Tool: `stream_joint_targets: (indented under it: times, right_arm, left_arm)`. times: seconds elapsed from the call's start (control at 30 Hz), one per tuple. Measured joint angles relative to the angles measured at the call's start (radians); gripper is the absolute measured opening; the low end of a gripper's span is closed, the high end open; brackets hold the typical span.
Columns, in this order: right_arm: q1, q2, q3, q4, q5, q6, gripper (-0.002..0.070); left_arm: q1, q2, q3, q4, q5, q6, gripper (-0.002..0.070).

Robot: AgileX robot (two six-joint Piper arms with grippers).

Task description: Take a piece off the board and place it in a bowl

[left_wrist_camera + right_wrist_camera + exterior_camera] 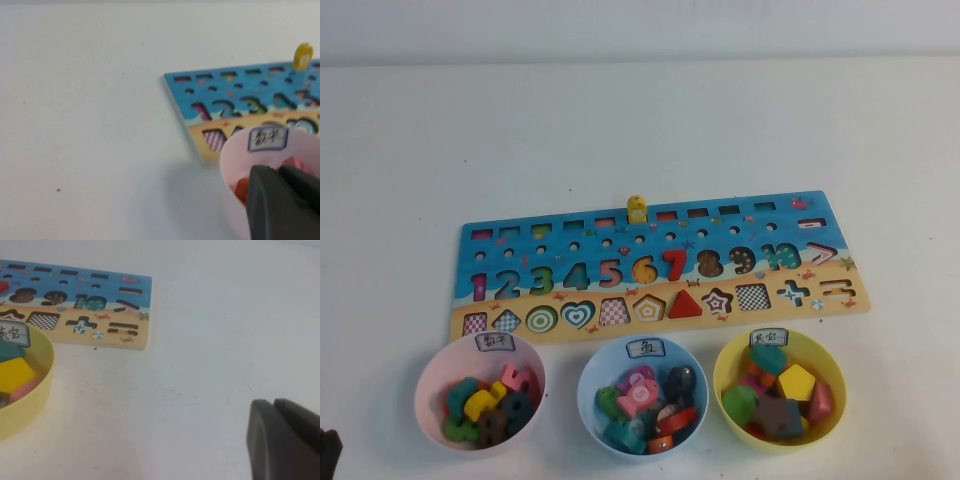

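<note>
Nearest the desk's front edge: my left gripper point(282, 172) sits low at the front-left corner, hanging clear of the pink bowl point(480, 390). Its two dark fingers lie pressed together, nothing between them. My right gripper point(280, 407) is off toward the front-right corner, over bare white desk point(640, 130), well clear of everything; its fingers also meet, holding nothing.

Next row back, three bowls side by side along the front edge, each with a small handwritten label on its far rim. Pink at the left, filled with number-shaped pieces. The light blue bowl point(642, 398) in the middle, holding a heap of mixed coloured pieces. The yellow bowl point(779, 390) at the right, holding shape blocks, a yellow pentagon among them.

Just behind the bowls lies the board point(660, 270), flat, its long side running parallel to the front edge, near the desk's centre. Sandy strip with shape cut-outs on the near side, coloured numbers across the middle, maths signs at the right end, a row of small slots along the far edge.

Farthest: the piece point(637, 209), yellow with a pale spot, stands upright in a far-edge slot about midway along the board. It is untouched; both grippers are well apart from it.
</note>
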Motion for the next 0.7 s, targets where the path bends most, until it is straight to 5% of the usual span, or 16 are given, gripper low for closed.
stream_joint_targets:
  times: [0.37,0.7]
  right_arm:
    - [0.000,0.000,0.000,0.000,0.000,0.000,-0.0017]
    - [0.000,0.000,0.000,0.000,0.000,0.000,-0.0017]
  left_arm:
    - [0.000,0.000,0.000,-0.226,-0.195,-0.180,-0.0004]
    - [0.000,0.061,-0.079,-0.245,-0.091,-0.339,-0.0004]
